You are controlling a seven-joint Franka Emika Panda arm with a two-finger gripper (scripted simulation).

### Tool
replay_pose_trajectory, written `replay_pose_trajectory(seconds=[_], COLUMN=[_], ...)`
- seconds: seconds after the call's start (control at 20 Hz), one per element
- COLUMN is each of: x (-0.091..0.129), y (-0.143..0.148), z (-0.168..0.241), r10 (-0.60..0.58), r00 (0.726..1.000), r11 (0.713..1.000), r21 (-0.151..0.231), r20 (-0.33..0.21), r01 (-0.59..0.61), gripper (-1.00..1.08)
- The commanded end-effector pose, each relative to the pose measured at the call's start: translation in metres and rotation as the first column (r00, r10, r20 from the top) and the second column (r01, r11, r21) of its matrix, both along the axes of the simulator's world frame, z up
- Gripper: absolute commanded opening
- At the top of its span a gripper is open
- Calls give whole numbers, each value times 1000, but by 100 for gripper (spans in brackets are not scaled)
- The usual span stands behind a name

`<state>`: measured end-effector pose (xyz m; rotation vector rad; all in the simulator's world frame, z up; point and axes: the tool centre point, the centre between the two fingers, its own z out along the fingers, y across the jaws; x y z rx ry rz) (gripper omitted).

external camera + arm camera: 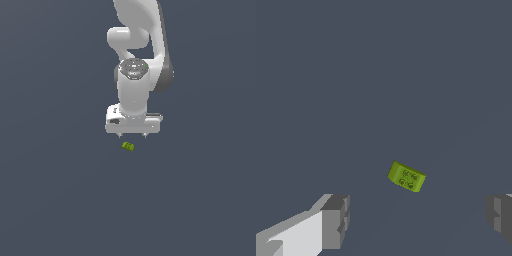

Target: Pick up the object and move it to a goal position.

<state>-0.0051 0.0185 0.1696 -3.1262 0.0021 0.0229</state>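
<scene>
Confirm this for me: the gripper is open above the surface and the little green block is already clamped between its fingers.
Not quite. The gripper is open, but the green block is not clamped. The wrist view shows it lying free on the surface, apart from both fingers, which stand wide to either side. The exterior view also shows the block just below the fingertips, untouched.

The supporting surface (55, 200) is a flat, plain floor of dark slate-blue colour — it fills the whole background in both views and shows no edges or markings. Only one thing lies directly on it: the object (128, 146), a tiny lime-green block with darker green marks on its top face — it rests flat and is turned at a slight angle.
</scene>
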Motion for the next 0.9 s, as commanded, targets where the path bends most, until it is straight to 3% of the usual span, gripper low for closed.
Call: replay_pose_trajectory(seconds=[0.0, 0.4, 0.85], x=[0, -7, -8], y=[0, -1, -2], z=[0, -2, -5], r10=[0, -45, -17], r00=[1000, 999, 1000], r11=[1000, 999, 1000], r21=[0, 25, 24], r20=[0, -22, -21], r01=[0, 46, 17], gripper=[100, 100, 100])
